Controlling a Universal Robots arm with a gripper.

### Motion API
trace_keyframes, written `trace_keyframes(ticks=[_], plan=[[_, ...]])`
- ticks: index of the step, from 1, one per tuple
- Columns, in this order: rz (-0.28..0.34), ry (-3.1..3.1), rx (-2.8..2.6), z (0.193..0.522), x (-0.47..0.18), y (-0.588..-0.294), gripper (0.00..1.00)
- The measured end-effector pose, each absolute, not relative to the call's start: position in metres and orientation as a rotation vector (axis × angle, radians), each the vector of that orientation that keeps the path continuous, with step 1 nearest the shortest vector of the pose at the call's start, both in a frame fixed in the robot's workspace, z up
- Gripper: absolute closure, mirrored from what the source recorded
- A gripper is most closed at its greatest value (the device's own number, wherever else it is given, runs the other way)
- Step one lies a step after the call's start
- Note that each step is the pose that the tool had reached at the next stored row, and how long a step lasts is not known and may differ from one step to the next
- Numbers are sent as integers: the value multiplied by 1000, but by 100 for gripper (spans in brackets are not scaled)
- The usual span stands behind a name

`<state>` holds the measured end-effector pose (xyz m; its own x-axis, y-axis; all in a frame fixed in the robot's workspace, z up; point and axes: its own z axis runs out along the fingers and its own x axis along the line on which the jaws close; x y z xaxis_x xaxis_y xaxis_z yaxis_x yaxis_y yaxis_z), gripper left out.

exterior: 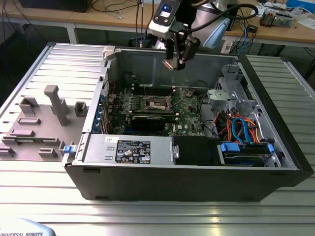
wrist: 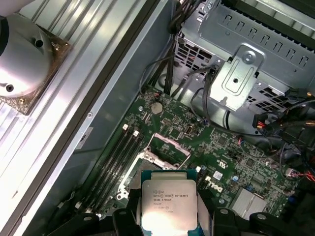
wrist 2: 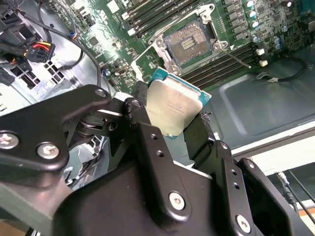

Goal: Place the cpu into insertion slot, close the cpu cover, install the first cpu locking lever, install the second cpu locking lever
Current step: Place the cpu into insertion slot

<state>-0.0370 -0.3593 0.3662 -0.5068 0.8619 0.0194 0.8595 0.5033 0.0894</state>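
The black claw (exterior: 174, 60) grips the small flat silver-grey square chip (wrist: 169, 204) high above the open silver-rimmed square socket (wrist 2: 189, 43). If the chip goes down tilted or off-centre, I think it can damage the socket.

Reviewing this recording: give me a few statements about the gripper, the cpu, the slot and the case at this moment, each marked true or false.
1. The gripper holds the cpu between its fingers. True.
2. The cpu is seated in the insertion slot. False: the slot is empty, its dark centre bare, and the cpu is held in the air above the motherboard.
3. The computer case is open, with the motherboard exposed. True.
4. The gripper hangs over the grey fixtures outside the case. False: it hangs over the open case, above the motherboard.
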Motion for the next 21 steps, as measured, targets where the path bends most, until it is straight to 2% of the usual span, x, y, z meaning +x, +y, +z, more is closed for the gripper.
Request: trace_keyframes(ticks=[21], plan=[[131, 2636, 1653, 361, -37, -359, 46]])
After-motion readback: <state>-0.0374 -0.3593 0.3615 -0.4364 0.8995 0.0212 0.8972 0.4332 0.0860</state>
